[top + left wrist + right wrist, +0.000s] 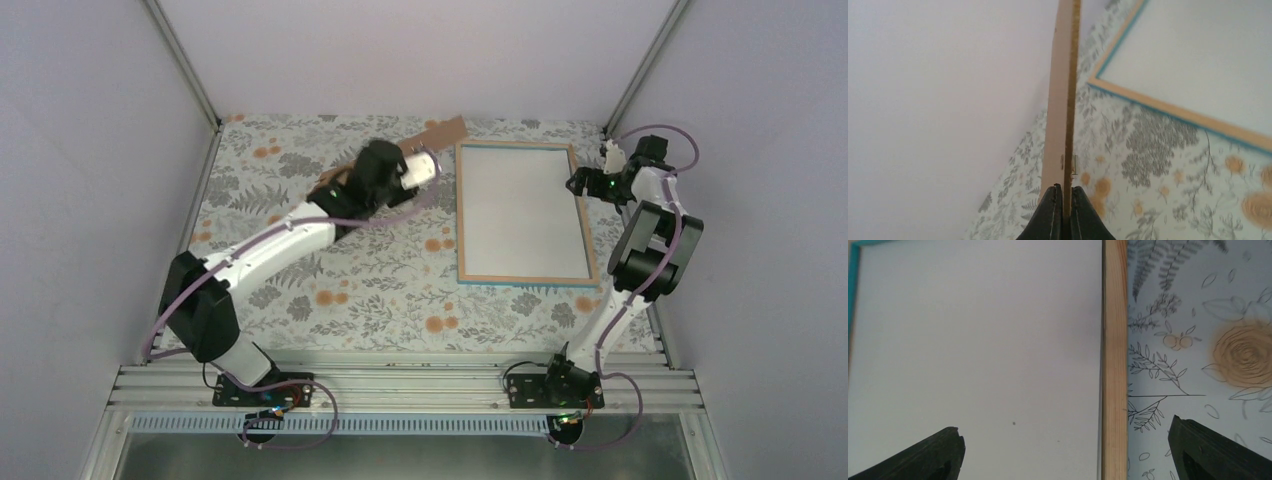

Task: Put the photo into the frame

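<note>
- The table (330, 290) is covered with a floral cloth of grey leaves and orange blossoms, and plain pale walls close it in on three sides.
- The left arm (290, 235) reaches diagonally from its base at the near left toward the far middle of the table.
- The left gripper (436, 160) is pinched tight on a thin brown backing board (442, 132). In the left wrist view its black fingers (1052, 212) press on both faces of the board (1060, 100), which is seen edge-on and runs straight away from them.
- The board sits tilted near the far wall, just beyond the far left corner of the frame and apart from it. I cannot tell whether its far end touches the table.
- The frame (458, 215) lies flat on the cloth right of centre, long sides running near to far, with its wood-coloured edges showing and a turquoise line along the rim (1168, 111).
- A plain pale sheet (522, 210) fills the frame. No printed picture shows on it, and I cannot tell whether it is the photo lying face down.
- The right gripper (582, 184) hangs over the far part of the frame's right side with its jaws spread wide and holds nothing. In the right wrist view (1065, 427) one finger is over the pale sheet, the other over the cloth, with the wooden edge (1114, 365) between them.
- The right arm (650, 250) is folded up along the table's right edge.
</note>
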Controlling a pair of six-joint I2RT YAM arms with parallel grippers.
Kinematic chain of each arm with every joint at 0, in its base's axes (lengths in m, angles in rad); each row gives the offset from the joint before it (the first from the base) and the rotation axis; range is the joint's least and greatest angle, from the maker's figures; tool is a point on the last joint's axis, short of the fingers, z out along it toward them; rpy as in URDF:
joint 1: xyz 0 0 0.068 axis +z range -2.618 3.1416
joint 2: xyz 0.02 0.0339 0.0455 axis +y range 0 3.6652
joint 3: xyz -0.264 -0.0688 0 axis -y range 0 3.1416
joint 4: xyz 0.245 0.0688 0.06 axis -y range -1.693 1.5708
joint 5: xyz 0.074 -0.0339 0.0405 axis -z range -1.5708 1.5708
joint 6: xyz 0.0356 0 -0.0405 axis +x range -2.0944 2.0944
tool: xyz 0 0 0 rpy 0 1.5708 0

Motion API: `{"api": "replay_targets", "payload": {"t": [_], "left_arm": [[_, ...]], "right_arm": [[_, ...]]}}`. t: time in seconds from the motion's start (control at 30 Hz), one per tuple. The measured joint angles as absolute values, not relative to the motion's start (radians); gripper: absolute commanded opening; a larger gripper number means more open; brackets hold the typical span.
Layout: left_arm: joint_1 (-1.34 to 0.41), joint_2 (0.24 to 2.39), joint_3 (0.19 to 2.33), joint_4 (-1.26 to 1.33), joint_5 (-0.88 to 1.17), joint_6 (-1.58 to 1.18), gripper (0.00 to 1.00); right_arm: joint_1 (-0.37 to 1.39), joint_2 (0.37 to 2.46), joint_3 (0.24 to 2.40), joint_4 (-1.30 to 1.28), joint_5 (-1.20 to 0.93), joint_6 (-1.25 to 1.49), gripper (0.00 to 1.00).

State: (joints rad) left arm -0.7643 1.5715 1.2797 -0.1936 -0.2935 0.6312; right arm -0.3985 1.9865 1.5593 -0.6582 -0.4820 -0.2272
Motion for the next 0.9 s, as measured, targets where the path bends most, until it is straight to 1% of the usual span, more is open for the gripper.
{"api": "replay_targets", "payload": {"t": [0.07, 0.27, 0.43, 0.57, 0.63, 0.73, 0.9], "left_arm": [[-0.698, 1.571, 1.393, -0.287, -0.203, 0.564, 0.02], [-0.532, 1.578, 1.606, -0.476, 0.092, 0.402, 0.02], [-0.330, 1.607, 1.716, -0.492, 0.406, 0.214, 0.02], [-0.170, 1.619, 1.692, -0.397, 0.639, 0.013, 0.02], [-0.125, 1.625, 1.653, -0.391, 0.738, -0.095, 0.02], [-0.101, 1.645, 1.586, -0.384, 0.868, -0.213, 0.02], [-0.078, 1.652, 1.504, -0.359, 0.991, -0.326, 0.02]], "right_arm": [[-0.407, 2.037, 1.578, -0.667, -0.482, -0.242, 1.00], [-0.407, 2.102, 1.588, -0.681, -0.483, -0.279, 1.00], [-0.409, 2.165, 1.624, -0.702, -0.525, -0.295, 0.96], [-0.409, 2.196, 1.633, -0.713, -0.590, -0.298, 0.94], [-0.409, 2.198, 1.628, -0.711, -0.611, -0.299, 0.94], [-0.406, 2.192, 1.599, -0.686, -0.648, -0.298, 0.94], [-0.391, 2.161, 1.525, -0.634, -0.710, -0.288, 0.94]]}}
